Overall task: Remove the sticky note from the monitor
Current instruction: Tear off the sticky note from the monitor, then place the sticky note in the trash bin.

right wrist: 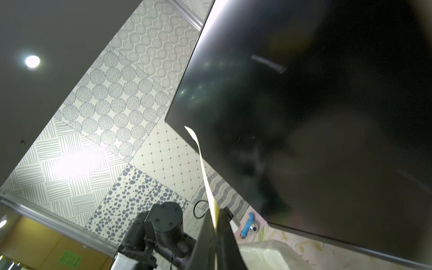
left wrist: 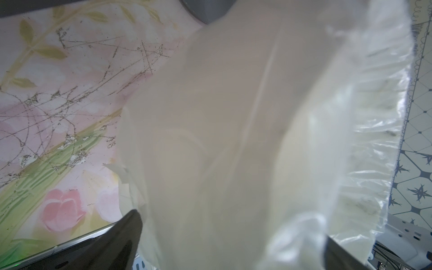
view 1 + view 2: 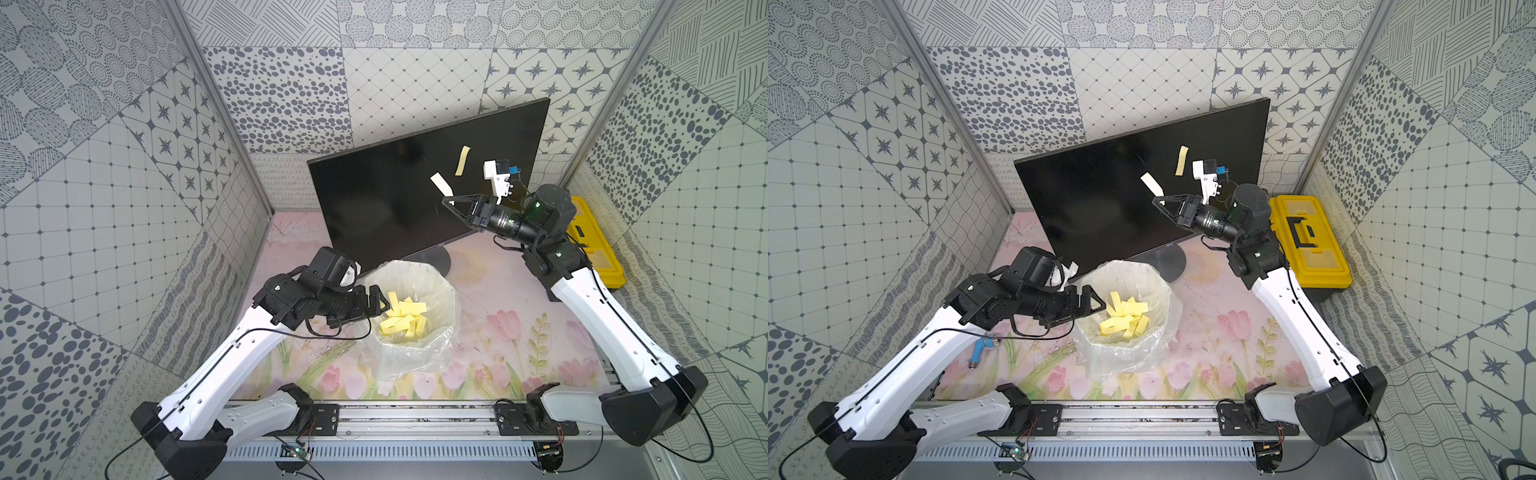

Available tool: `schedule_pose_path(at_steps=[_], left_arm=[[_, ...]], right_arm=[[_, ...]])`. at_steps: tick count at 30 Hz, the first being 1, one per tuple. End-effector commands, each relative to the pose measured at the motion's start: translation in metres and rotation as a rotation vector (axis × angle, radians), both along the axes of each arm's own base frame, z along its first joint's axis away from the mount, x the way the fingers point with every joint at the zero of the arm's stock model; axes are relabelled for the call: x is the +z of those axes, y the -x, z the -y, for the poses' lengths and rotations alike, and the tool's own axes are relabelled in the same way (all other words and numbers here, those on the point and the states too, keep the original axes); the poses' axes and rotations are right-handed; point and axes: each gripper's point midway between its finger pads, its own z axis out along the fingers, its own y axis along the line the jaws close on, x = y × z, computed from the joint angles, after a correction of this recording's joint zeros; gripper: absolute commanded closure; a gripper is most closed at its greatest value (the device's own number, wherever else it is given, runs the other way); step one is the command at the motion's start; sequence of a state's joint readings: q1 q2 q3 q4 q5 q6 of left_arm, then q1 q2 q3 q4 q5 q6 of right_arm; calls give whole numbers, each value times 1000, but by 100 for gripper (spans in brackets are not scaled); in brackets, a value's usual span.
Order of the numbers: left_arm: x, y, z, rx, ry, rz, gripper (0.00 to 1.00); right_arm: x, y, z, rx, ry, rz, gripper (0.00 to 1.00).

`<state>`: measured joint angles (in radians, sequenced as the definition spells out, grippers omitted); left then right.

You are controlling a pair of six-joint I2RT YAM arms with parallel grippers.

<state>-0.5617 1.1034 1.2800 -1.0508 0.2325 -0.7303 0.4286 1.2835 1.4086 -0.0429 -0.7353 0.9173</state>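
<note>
Found the right tool (image 3: pixel 446 202) pinched together on the lower end of a pale yellow paper sticky-note strip (image 3: pixel 441 184); confirmed in the right wrist view, with both fingers (image 1: pixel 224 229) pressed flat against the strip (image 1: pixel 203 168) as it curves up and away from them; cannot tell whether its upper end touches the glass. Placed that tool and strip in front of the large flat black monitor (image 3: pixel 386 187), toward the screen's right half, in both top views. Logged a second yellow sticky-note strip (image 3: pixel 462 160) stuck near upright on the screen, just above and to the right of the held one. Noted the monitor standing on its round dark stand at the back of the floral-print tabletop (image 3: pixel 498 332), turned at an angle. Found the left tool (image 3: pixel 1098 305) with fingers apart, holding nothing, at the rim of a bin lined with a clear plastic bag (image 3: pixel 1167 291) just in front of the stand; counted a heap of yellow paper strips (image 3: pixel 1125 318) inside. Noted a yellow-and-black plastic toolbox (image 3: pixel 1308 241) at the right edge, beside the right arm; spotted a small blue object (image 3: pixel 982 347) lying on the tabletop under the left arm.
</note>
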Motion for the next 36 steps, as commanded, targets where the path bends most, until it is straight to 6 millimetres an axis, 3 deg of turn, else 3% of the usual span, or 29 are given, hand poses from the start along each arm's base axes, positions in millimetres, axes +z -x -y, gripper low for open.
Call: schedule_pose_path(at_steps=[1,6,13,15,17,19,21,30,36], left_arm=[[1,0,4,-21,8,22,1],[1,0,4,-22,10,23,1],[2,-1,5,-24,12,26,1],[3,-1,5,-23,15,27,1],[3,-1,5,-24,15,28,1],[3,0,5,-27,14,27,1],[3,-1,5,-24,14,29,1],[4,0,5,-24,15,29,1],[3,0,5,-25,14,28,1]], right_arm=[[-37,31,-18,91,122,-34,100],[-69,66,-32,163,206,-81,100],[-109,94,-44,222,322,-145,100],[-116,99,-45,232,353,-150,88],[-120,101,-44,230,374,-153,67],[-120,102,-42,225,377,-153,52],[-115,103,-40,220,375,-142,46],[-86,100,-39,197,349,-71,40],[-45,56,-10,7,300,28,33]])
